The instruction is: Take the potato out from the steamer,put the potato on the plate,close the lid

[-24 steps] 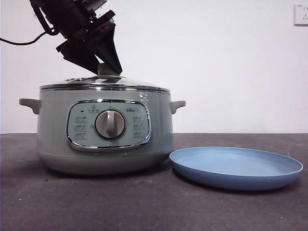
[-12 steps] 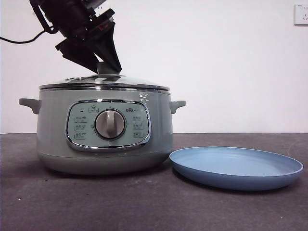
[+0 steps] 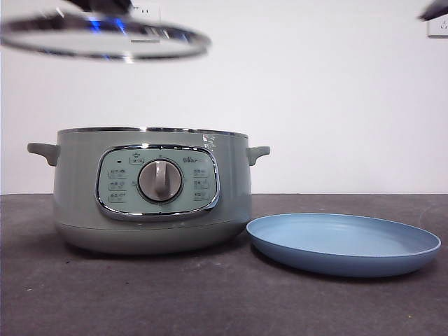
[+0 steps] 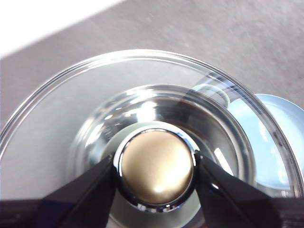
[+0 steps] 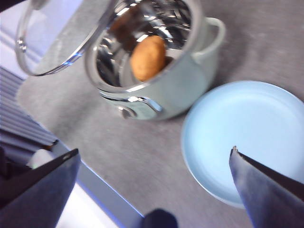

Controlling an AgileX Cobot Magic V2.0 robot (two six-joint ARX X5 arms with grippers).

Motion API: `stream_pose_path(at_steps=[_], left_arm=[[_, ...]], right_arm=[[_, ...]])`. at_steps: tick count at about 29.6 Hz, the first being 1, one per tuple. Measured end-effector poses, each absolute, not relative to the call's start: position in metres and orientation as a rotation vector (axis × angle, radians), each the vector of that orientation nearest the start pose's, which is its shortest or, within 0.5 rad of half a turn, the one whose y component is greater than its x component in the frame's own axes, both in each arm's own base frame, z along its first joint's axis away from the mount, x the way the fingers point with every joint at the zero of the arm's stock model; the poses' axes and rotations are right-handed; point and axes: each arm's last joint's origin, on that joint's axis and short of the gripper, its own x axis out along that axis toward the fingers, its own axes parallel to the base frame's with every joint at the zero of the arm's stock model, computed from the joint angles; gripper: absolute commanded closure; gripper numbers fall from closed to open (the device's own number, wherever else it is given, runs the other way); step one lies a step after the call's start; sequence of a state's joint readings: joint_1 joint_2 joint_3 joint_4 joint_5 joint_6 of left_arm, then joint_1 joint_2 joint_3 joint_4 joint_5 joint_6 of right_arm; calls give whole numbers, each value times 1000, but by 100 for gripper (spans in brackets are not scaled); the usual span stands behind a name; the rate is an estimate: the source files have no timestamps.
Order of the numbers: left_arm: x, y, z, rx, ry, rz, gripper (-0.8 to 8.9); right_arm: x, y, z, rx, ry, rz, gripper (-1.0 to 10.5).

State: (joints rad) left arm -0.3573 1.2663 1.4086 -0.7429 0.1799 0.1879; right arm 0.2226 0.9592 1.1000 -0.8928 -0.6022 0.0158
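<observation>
Left fingers [image 4: 154, 173] pinching glass lid [image 3: 105, 36] by knob [image 4: 156, 167], high above open steamer [image 3: 150, 189]. Right fingers [image 5: 154, 166] spread wide over blue plate [image 5: 247, 137]. Potato [image 5: 147, 58] inside pot. Risks: knob slipping out, lid dropping onto rim or desk [image 3: 210, 294]; reaching arm clipping lid.

Lid [image 3: 105, 36]: clear glass, glossy, polished chrome rim; its knob [image 4: 157, 167] shows you a satin gold cap in a chrome ring. Steamer [image 3: 150, 189]: smooth pale-green shell, chrome trim, mirror-bright metal bowl inside. Potato [image 5: 147, 57]: matt, smooth skin. Plate [image 3: 343, 243]: matt blue, plastic-looking. Table [image 3: 224, 301]: dark, finely rough, dull.
</observation>
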Motion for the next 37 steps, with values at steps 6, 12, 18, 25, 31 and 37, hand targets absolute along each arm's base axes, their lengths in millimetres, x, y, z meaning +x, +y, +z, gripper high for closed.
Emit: stream_pose_path(at_steps=[6,12,18,25,31,37], left_arm=[[162,-62,424,239,526,-475,822],[116,-43,429,245,550,-406,823],[81,-29,430,218,544,-358,822],[56,-19,428,209,543,-341,822],[50,-17,428,206,542,-341,822],[52,-18,427,209,558,-341,822]], right_arm=[[208,111,335,182,779,907,352],[242,166,335,109,834,928,352],[274,224,342,7,830,898,352],[308,276,329,-81,810,807,353],[321,299,294,-149,849,736,353],[325,320,261,-220,862,695,353]])
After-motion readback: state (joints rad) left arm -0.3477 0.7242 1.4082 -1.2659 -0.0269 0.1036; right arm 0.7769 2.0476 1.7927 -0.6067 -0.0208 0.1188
